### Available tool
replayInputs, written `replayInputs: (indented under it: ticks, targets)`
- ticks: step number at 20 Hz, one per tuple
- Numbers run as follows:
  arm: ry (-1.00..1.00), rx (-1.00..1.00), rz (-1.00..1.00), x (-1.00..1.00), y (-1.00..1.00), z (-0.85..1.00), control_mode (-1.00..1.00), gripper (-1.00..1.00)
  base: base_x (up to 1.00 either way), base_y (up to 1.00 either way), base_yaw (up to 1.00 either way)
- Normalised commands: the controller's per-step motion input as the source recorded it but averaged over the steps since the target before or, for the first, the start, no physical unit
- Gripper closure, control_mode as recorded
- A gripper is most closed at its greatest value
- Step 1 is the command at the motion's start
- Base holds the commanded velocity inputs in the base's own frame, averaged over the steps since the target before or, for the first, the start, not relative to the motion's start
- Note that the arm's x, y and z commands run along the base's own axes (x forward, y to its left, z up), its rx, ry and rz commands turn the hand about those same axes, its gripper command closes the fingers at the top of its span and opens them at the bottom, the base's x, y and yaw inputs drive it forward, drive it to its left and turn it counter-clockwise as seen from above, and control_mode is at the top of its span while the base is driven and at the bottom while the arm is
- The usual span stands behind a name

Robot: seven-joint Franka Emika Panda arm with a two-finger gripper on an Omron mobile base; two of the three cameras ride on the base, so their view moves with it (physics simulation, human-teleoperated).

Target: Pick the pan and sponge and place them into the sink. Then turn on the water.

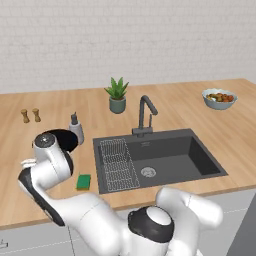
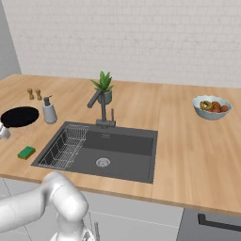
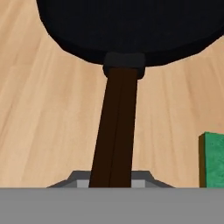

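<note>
Hand view reveals pan [image 3: 127, 26] handle beside sponge [image 3: 214, 159].

We see a matt black pan [image 3: 127, 26] with a smooth dark handle on the light wood counter [image 3: 39, 122]. The sink [image 1: 200, 155] looks matt dark grey, its rack [image 1: 118, 165] thin wire.

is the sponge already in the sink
No, the sponge lies on the counter left of the sink.

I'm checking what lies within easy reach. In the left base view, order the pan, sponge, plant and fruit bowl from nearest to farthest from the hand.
1. Pan: right by the hand, at the counter's left.
2. Sponge: beside the sink's left edge.
3. Plant: behind the sink.
4. Fruit bowl: far right.
</note>
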Motion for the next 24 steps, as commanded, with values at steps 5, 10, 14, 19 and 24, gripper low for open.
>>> replayInputs:
  ticks: [5,10,14,19,24]
  targets:
    - [0.0,0.17,0.01,-0.16,-0.74,0.81,-1.0,1.0,0.0,0.0,0.0]
    - [-0.02,0.21,0.14,-0.48,-0.96,0.5,-1.0,1.0,0.0,0.0,0.0]
    - [-0.04,0.23,0.26,-0.68,-0.99,0.23,-1.0,1.0,0.0,0.0,0.0]
    - [-0.01,0.16,0.28,-0.35,-0.89,0.08,-1.0,1.0,0.0,0.0,0.0]
    - [0.13,0.01,0.27,-0.04,-0.83,0.03,-1.0,1.0,0.0,0.0,0.0]
